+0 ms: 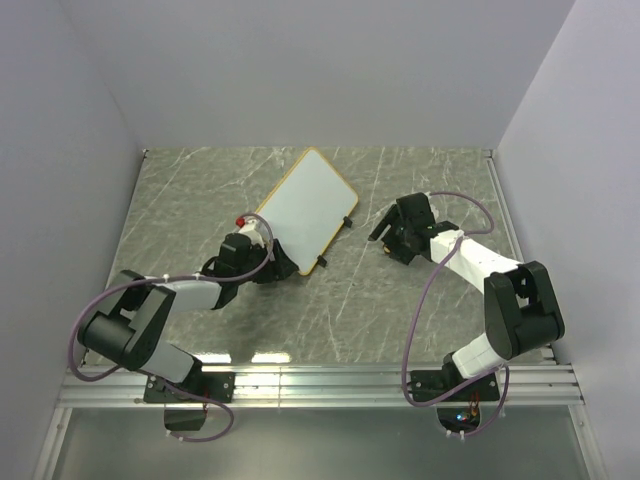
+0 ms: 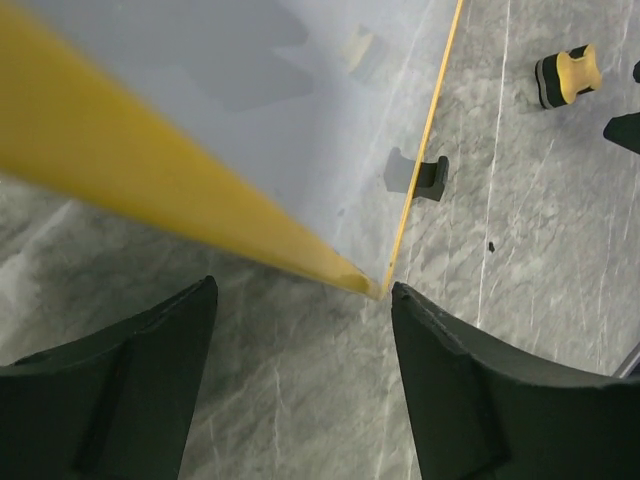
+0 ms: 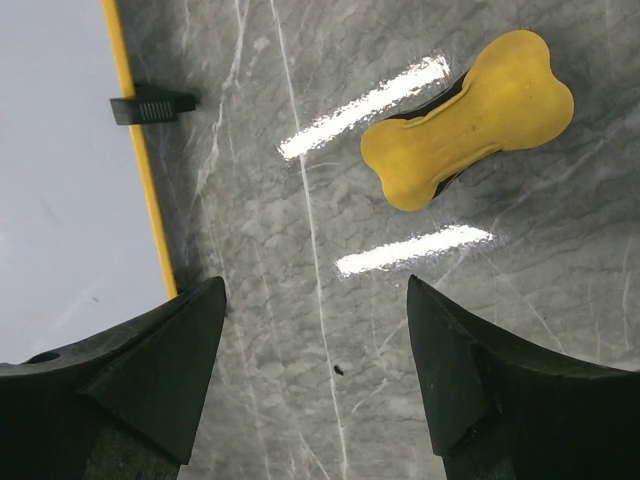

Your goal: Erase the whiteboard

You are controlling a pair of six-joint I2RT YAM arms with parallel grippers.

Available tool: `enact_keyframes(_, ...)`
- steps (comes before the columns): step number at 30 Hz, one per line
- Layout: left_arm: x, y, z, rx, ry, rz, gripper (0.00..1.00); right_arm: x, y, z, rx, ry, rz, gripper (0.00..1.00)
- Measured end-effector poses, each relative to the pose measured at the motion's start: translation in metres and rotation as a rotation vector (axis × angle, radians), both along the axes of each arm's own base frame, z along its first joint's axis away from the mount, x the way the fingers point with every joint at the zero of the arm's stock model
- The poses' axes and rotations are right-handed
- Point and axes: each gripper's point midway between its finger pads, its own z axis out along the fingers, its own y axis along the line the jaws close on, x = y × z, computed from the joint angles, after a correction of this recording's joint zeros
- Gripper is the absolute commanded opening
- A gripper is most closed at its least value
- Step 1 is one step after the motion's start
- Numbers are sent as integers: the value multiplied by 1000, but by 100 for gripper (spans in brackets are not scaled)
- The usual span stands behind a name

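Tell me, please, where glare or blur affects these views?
Right wrist: two bright glare streaks on the table beside the eraser. Left wrist: the rim of the whiteboard nearest the lens is blurred, and the board mirrors dark shapes. Top external: pale light patches on the table's near edge; otherwise even.
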Motion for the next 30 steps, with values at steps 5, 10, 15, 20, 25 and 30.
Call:
enact_keyframes(5, 0, -1, 6, 5, 18, -3, 83, 0, 1, 0, 1, -2, 5, 81)
enact_keyframes(10, 0, -1, 22, -4, 3, -5, 84, 1, 1, 2, -2, -7, 12, 81)
enact_keyframes(15, 5, -2, 50, -16, -40, -2, 84, 5, 2, 7, 2, -22, 16, 81)
enact_keyframes(20, 7, 2, 73, -4, -81, 5, 84, 10, 5, 14, 8, -38, 20, 81)
enact_keyframes(25, -6, 17, 84, 54, -90, 17, 86, 18, 11, 32, 14, -72, 52, 81)
enact_keyframes(30, -23, 35, 110, 84, -107, 50, 86, 29, 25, 70, 38, -148, 118, 84)
